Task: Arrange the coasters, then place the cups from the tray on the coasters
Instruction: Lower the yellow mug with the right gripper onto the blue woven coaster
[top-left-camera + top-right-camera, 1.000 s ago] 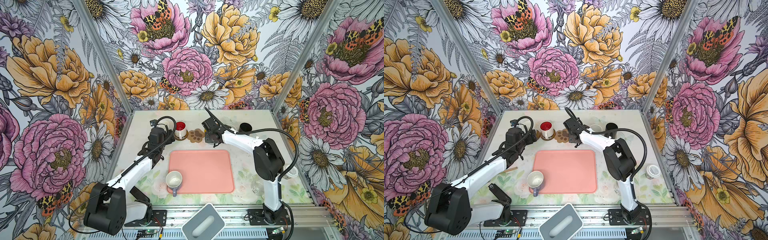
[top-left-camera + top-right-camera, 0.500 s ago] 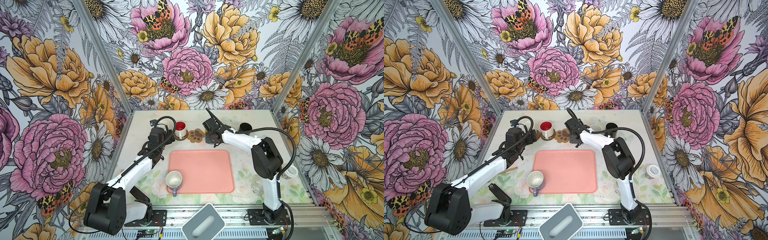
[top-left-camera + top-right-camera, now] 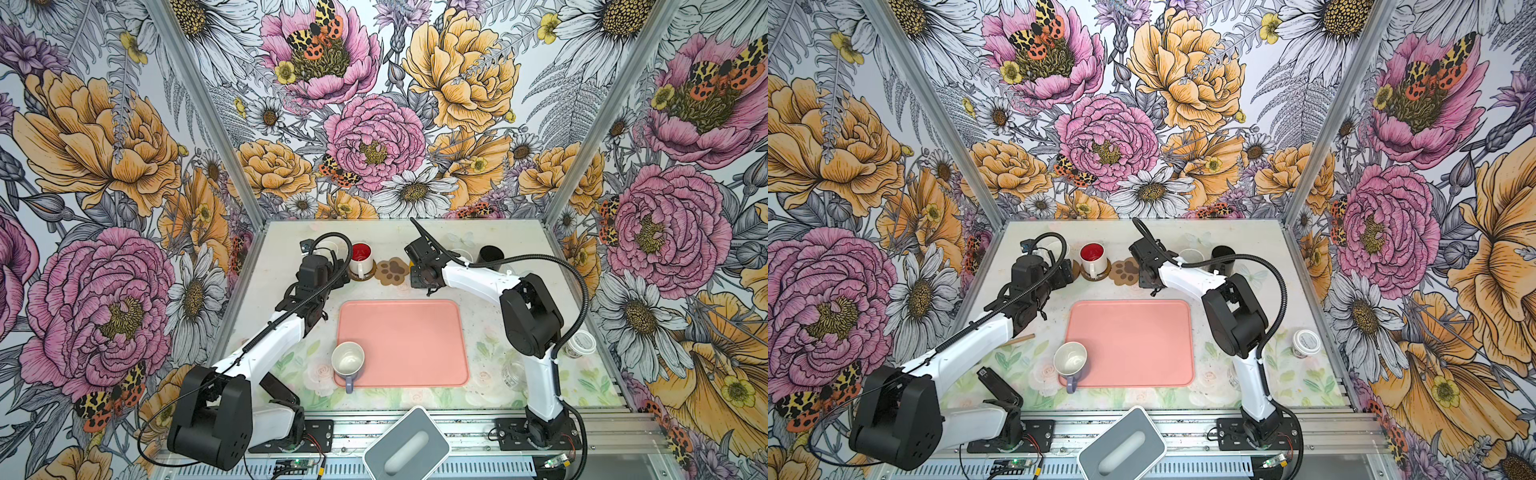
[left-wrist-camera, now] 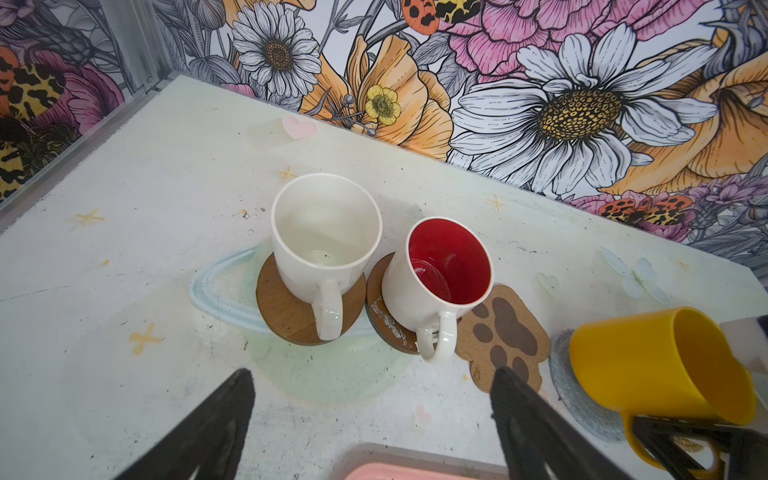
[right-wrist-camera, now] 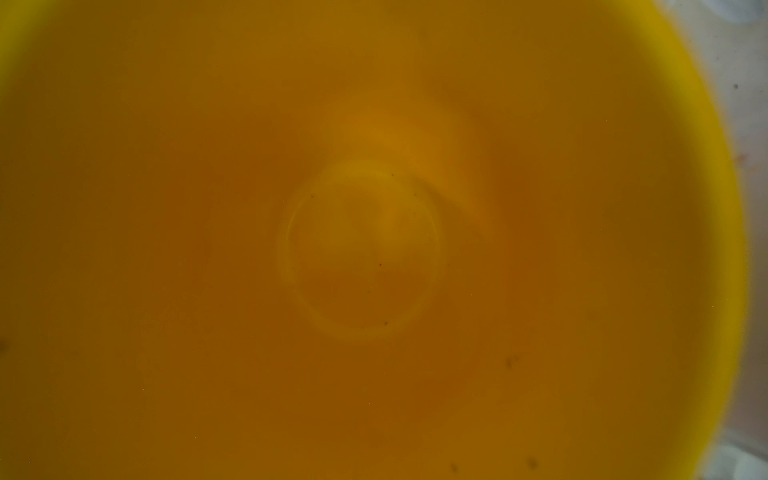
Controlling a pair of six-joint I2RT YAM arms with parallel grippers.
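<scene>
Over the last second the right arm has shifted only slightly, and the left arm has stayed put. The yellow cup [image 4: 660, 365], lower right in the left wrist view, hangs tilted with its mouth leaning right and its base over the grey coaster [image 4: 561, 374]; I cannot tell whether they touch. The right gripper [image 4: 656, 434] is closed narrowly on its handle. To seat it well, I judge the cup should be levelled, centred, lowered flat and only then released, clear of the paw coaster [image 4: 503, 332] just beside it. Further left, the red cup [image 4: 415, 299] and white cup [image 4: 316, 266] stand on brown coasters [image 4: 282, 307]. The left gripper [image 4: 374, 374] hovers before them, spread wide and empty. In a top view the lavender cup [image 3: 349, 359] waits at the lower-left corner of the tray [image 3: 403, 332].
</scene>
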